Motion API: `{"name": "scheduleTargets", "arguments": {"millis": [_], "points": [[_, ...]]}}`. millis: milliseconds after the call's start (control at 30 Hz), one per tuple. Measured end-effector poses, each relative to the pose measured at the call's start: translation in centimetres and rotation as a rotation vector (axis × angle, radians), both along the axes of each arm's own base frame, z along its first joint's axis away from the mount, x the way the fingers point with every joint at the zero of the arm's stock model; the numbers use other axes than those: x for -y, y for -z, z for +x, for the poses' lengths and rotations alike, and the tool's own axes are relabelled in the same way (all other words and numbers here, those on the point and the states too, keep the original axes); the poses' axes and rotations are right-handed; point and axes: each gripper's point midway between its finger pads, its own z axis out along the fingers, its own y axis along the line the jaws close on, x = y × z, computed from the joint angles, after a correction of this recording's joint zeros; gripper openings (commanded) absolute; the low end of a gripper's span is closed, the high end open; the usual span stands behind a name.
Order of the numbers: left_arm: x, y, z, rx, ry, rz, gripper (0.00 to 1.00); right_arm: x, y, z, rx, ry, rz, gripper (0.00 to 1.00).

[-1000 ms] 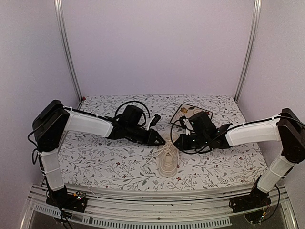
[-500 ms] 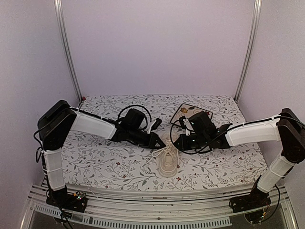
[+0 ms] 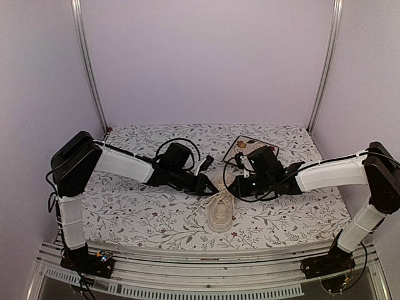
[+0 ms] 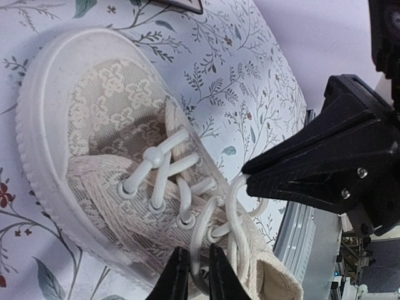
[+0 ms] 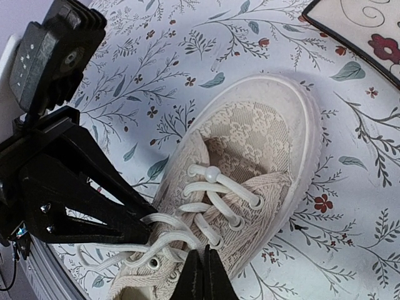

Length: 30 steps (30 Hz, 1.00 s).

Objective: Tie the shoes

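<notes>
The cream-white sneaker (image 3: 219, 214) lies on the floral cloth between my two grippers, toe pointing away from the arm bases. Its lace-patterned toe shows in the left wrist view (image 4: 106, 119) and the right wrist view (image 5: 250, 134). My left gripper (image 3: 210, 186) is at the shoe's left side, closing on a white lace loop (image 4: 199, 240) that runs between its fingers (image 4: 177, 278). My right gripper (image 3: 232, 187) is at the shoe's right side, fingers (image 5: 211, 275) pressed together on a lace strand (image 5: 169, 234) by the top eyelets. The laces are crossed loosely above the tongue.
A square floral tile (image 3: 242, 149) lies behind the right gripper, its corner in the right wrist view (image 5: 369, 31). The floral cloth (image 3: 125, 212) covers the table. Metal uprights (image 3: 87, 69) stand at the back corners, and a rail (image 3: 187, 262) runs along the near edge.
My left arm has shifted slightly, its wrist moving down and to the right, toward the lace. The right arm and the shoe have barely moved.
</notes>
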Motion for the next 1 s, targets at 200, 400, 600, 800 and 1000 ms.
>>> {"name": "scheduleTargets", "arguments": {"millis": [200, 400, 600, 800, 1000], "points": [[0.4, -0.5, -0.3, -0.005, 0.011, -0.023, 0.0, 0.0, 0.0, 0.0, 0.0, 0.0, 0.0, 0.02], [0.9, -1.0, -0.3, 0.004, 0.014, -0.049, 0.0, 0.0, 0.0, 0.0, -0.001, -0.002, 0.002, 0.02], [0.7, -2.5, -0.1, 0.042, -0.008, -0.075, 0.0, -0.7, -0.9, -0.3, 0.017, -0.038, 0.032, 0.02], [1.0, -3.9, 0.3, 0.075, -0.019, -0.106, 0.0, -1.4, -0.9, -1.0, 0.021, -0.075, 0.037, 0.02], [0.9, -3.8, 0.2, 0.071, -0.021, -0.106, 0.0, -1.8, -0.3, -0.9, 0.01, -0.085, 0.037, 0.02]]}}
